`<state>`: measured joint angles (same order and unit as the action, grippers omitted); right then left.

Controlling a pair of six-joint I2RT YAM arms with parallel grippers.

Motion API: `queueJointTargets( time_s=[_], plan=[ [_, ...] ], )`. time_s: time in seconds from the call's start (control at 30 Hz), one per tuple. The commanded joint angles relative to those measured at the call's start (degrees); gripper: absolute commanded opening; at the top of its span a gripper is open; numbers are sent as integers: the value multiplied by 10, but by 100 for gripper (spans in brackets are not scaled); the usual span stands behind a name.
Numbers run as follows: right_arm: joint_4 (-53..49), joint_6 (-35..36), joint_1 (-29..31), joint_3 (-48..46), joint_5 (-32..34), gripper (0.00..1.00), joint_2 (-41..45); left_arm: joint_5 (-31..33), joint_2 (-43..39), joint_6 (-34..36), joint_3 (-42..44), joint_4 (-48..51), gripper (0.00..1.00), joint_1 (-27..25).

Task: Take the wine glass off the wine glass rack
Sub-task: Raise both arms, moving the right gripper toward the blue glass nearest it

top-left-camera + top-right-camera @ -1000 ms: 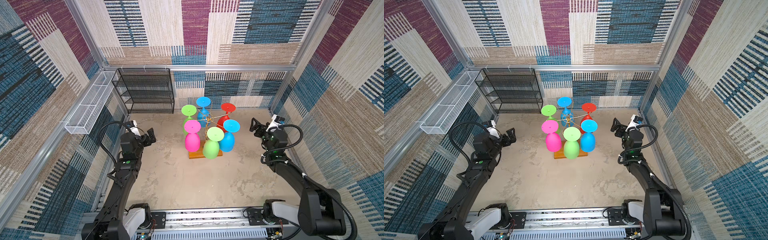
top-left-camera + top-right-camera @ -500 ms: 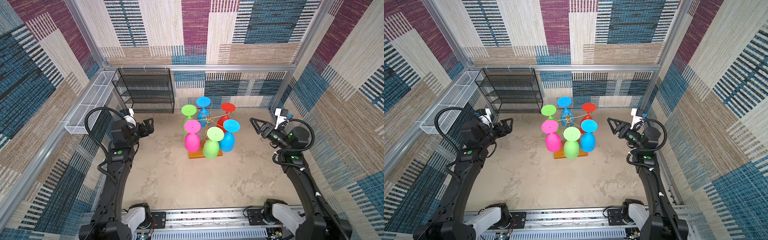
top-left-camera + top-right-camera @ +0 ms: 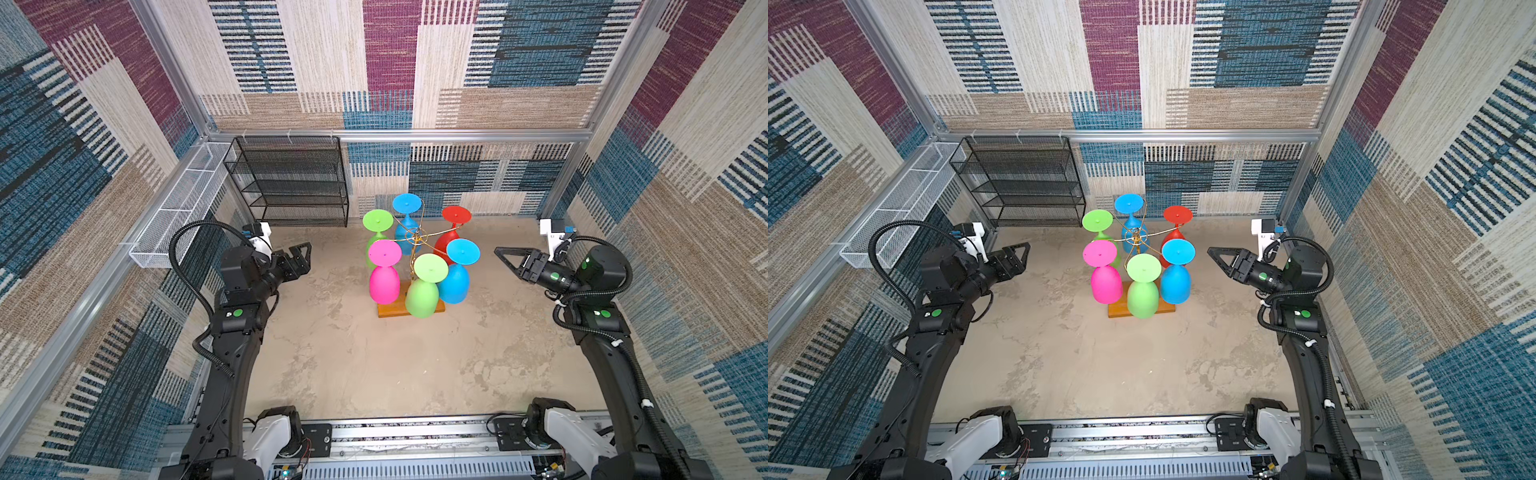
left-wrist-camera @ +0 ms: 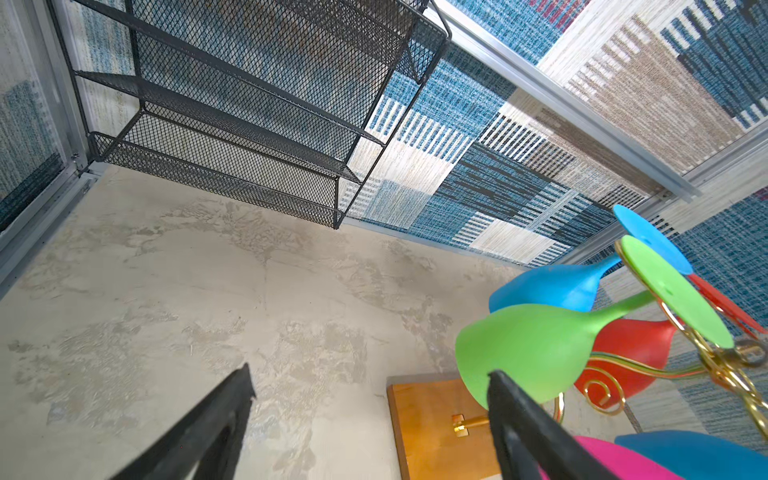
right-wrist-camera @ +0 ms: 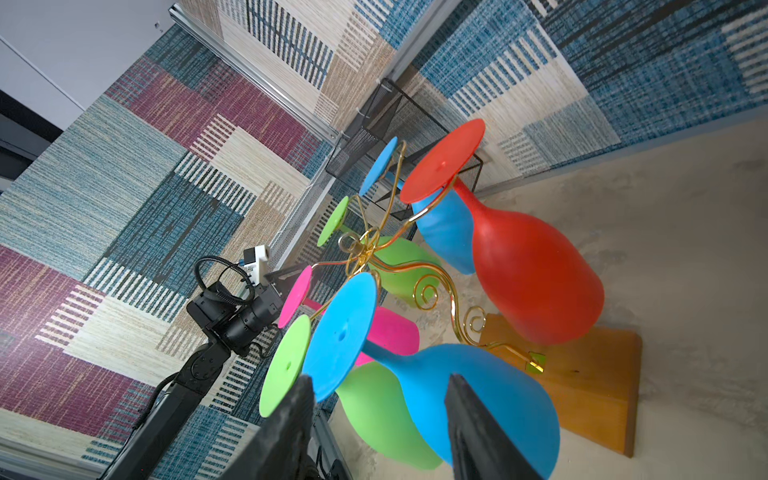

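The green glass (image 3: pixel 422 297) hides much of the wine glass rack's (image 3: pixel 417 239) base (image 3: pixel 387 310).

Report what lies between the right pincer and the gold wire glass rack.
Only bare beige tabletop, in both top views; the right pincer stands clear of the gold wire glass rack.

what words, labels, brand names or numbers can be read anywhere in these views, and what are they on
No text can be read in any view.
white mark beside the left arm's green dot: too small to read.
right arm's green dot: plain, no writing shows.
wine glasses: plain colours, no label.
wooden base of the wine glass rack: no print shows.
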<state>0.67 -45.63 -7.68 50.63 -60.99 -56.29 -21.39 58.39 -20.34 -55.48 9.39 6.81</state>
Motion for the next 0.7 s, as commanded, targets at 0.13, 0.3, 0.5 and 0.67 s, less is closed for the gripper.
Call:
queueJointTargets(
  time_s=[0.13,0.3,0.5,0.67],
  plan=[
    [17,-21,55,26,-9,51,-38,-15,-15,4,10,0,91,0],
    [32,-35,68,26,-6,48,-45,-17,-21,-1,16,-6,91,0],
    [59,-56,73,19,-7,41,-47,-19,-21,-5,20,-11,91,0],
    [63,-62,77,20,-7,40,-57,-22,-21,-8,23,-16,91,0]
  ],
)
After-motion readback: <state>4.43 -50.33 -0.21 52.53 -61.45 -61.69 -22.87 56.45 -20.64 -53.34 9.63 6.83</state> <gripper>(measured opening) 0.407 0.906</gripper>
